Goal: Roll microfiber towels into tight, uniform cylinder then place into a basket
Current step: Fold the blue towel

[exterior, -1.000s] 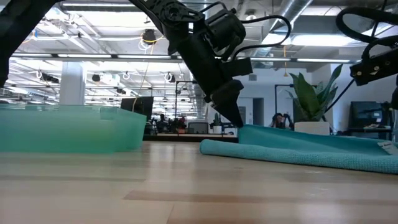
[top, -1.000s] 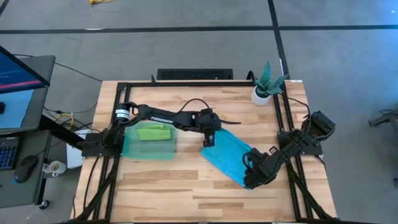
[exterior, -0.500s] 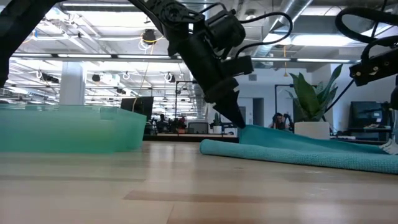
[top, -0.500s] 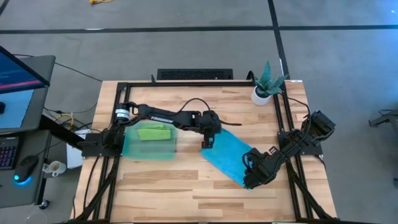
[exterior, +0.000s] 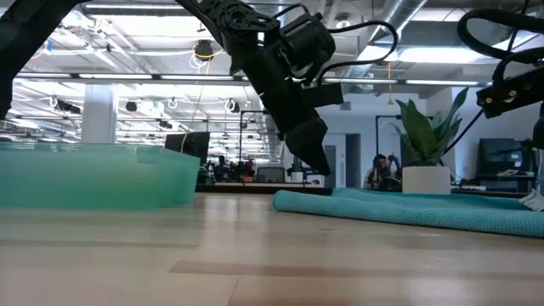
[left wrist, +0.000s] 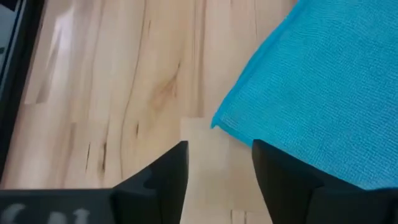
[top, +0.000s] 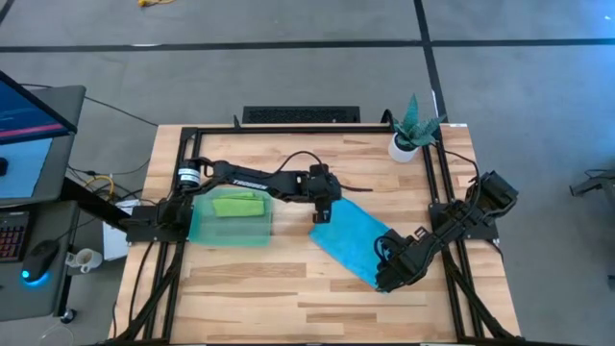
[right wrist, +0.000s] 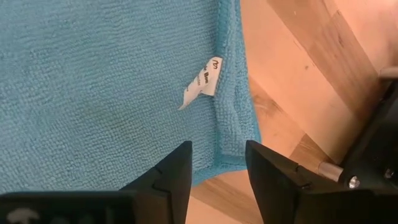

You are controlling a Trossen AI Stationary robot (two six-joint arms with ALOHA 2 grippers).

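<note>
1. Wooden worktop (top: 240, 288) carries the towels and the basket.
2. We find the blue towel (top: 354, 237) spread flat toward the right edge, the green towel (top: 237, 204) inside the basket (top: 231, 234) near the left edge.
3. Our left gripper (left wrist: 219, 163) hovers with its jaws apart, empty, at the blue towel's corner.
4. Our right gripper (right wrist: 217, 163) stands parted, empty, over the opposite corner, beside its white label (right wrist: 202, 81).

Two arms, matte black, slim jointed links. Left arm (top: 255, 179): white lettering along its long link, silver cylinder with black bands at the base end, loose black cable arching above the wrist. Right arm (top: 452, 226): boxy black housings, looped black cables. Each tool: two flat, dark fingers (left wrist: 158, 177), blunt-tipped.
</note>
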